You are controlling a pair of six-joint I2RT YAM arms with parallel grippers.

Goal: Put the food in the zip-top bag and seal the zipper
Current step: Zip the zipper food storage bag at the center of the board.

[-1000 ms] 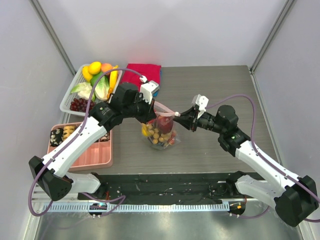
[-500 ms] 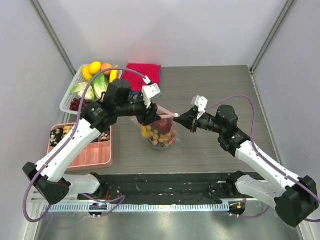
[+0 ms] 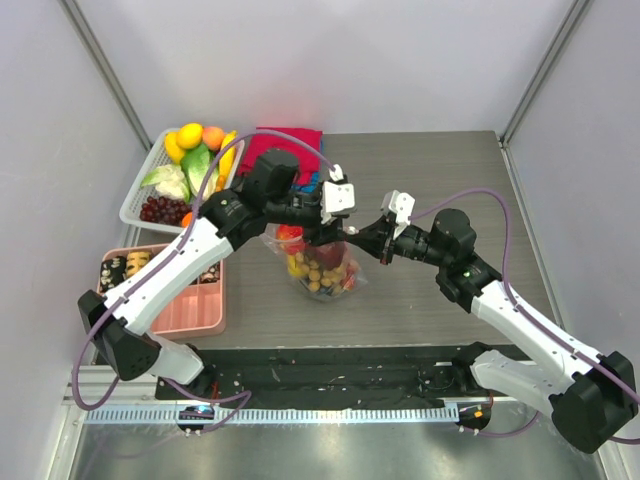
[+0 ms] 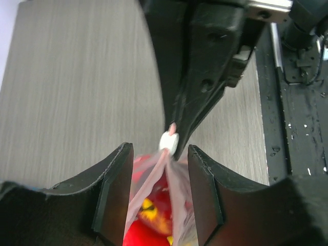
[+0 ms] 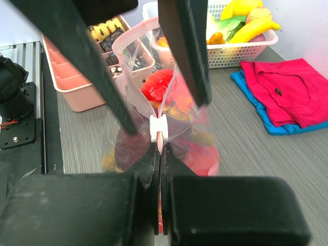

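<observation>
The zip-top bag (image 3: 320, 268) stands mid-table, holding several food toys in red, yellow and orange (image 3: 312, 272). My right gripper (image 3: 368, 238) is shut on the bag's pink zipper strip at its right end; in the right wrist view (image 5: 160, 154) the strip runs between its closed fingers, with the white slider (image 5: 157, 130) just beyond the tips. My left gripper (image 3: 335, 222) is open over the bag's mouth. In the left wrist view (image 4: 159, 154) its fingers straddle the pink strip (image 4: 163, 169) without touching it. The slider (image 4: 169, 141) lies just ahead, and red and yellow food (image 4: 148, 218) shows below.
A white basket (image 3: 138, 203) with more fruits and vegetables stands at the back left. A pink tray (image 3: 190, 310) lies at the left front. A red cloth (image 3: 292, 143) on a blue one lies behind the bag. A black mat (image 3: 330, 370) runs along the near edge.
My left gripper has swung right along the bag's mouth, from its left end to close beside my right gripper. The right gripper has kept its hold and barely moved.
</observation>
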